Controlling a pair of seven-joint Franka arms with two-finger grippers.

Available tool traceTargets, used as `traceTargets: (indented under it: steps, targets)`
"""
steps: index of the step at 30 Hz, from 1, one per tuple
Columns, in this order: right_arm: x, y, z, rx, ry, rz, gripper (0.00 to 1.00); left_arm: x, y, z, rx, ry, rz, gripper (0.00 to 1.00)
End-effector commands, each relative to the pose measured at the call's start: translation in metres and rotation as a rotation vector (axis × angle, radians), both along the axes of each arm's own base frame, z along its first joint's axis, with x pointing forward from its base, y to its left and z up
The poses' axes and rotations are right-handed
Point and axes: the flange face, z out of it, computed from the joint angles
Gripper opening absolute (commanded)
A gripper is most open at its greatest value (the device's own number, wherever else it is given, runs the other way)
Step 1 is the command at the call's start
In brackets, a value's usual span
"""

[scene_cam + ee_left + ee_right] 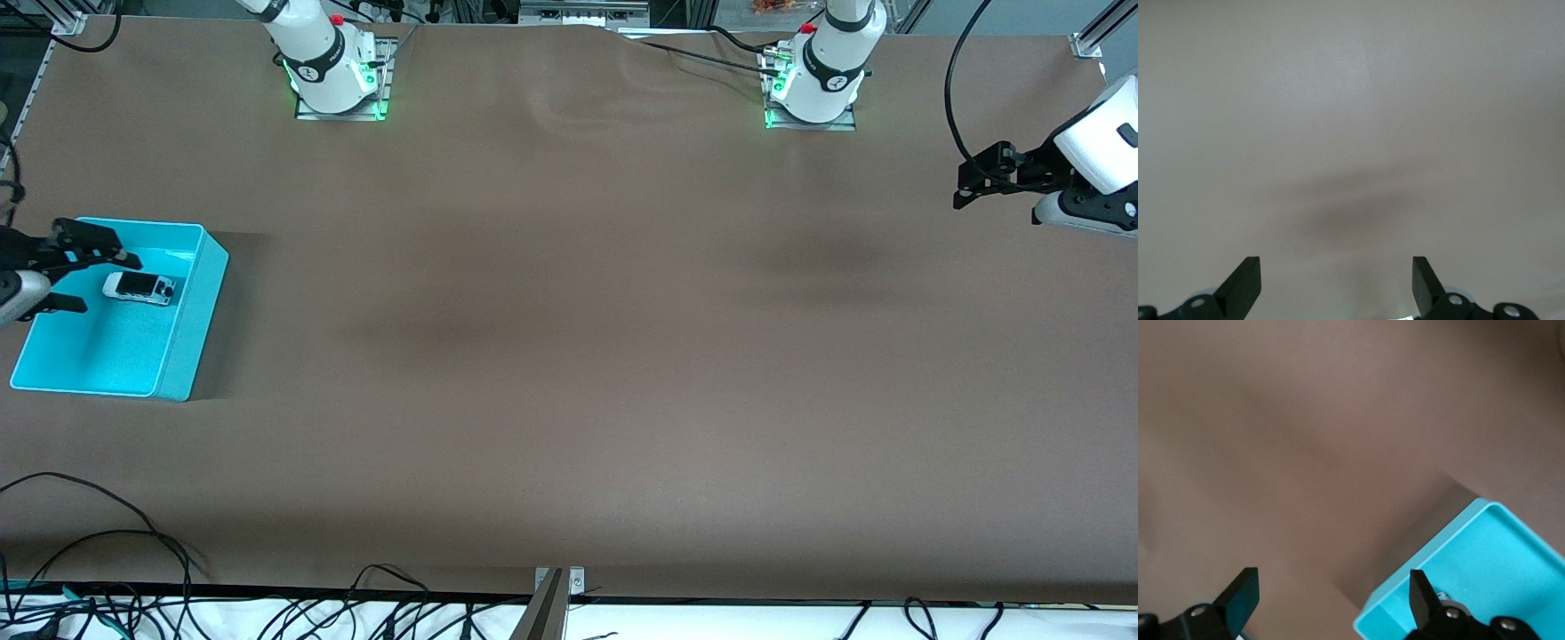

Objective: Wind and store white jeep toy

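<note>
At the right arm's end of the table (569, 356), the front view shows a turquoise bin (191, 333) resting on the brown surface. The white jeep toy (138, 287) lies on the bin floor, in the part of the bin farther from the front camera. The right gripper (78, 280) hangs over the bin's outer edge, beside the toy but apart from it, with its black fingers spread and nothing between them. The right arm's base stands along the top of this view; its wrist enters from the view's edge. The left gripper (965, 185) is held up over the bare surface at the left arm's end of the table, well apart from the bin, its fingers pointing almost straight down. That arm waits.

The left wrist view shows the left gripper (1337, 283) with both fingertips (1245, 280) set wide, released, over plain brown table (1351, 100).

The right wrist view shows the right gripper (1331, 597) likewise released, fingertips (1241, 590) wide. One fingertip lies over the bin (1511, 567) corner, the other over bare table (1305, 420). The toy cannot be made out clearly here.
</note>
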Motion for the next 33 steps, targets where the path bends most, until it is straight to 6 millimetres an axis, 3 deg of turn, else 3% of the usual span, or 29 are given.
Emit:
traceTargets:
  steps: [1, 8, 17, 21, 26, 28, 33]
  targets:
    - [0.003, 0.024, 0.013, -0.080, 0.035, -0.202, 1.00, 0.002, 0.000, 0.007, -0.005, -0.002, -0.006, 1.00]
    - [0.008, 0.056, 0.029, -0.118, 0.014, -0.313, 1.00, 0.002, -0.001, 0.006, -0.005, 0.000, -0.008, 1.00]
    - [0.009, 0.060, 0.034, -0.117, -0.002, -0.312, 1.00, 0.002, -0.002, 0.007, -0.005, -0.002, -0.009, 1.00]
    - [0.008, 0.073, 0.039, -0.126, -0.014, -0.313, 1.00, 0.002, 0.000, 0.007, -0.003, -0.002, -0.006, 1.00]
    - [-0.004, 0.085, 0.048, -0.135, -0.017, -0.348, 1.00, 0.002, 0.000, 0.007, -0.005, -0.002, -0.008, 1.00]
    - [-0.011, 0.078, 0.049, -0.140, -0.010, -0.375, 1.00, 0.002, -0.002, 0.007, -0.003, -0.002, -0.009, 1.00]
    - [-0.034, 0.083, 0.052, -0.151, 0.006, -0.456, 1.00, 0.002, -0.005, 0.007, -0.005, -0.002, -0.017, 1.00]
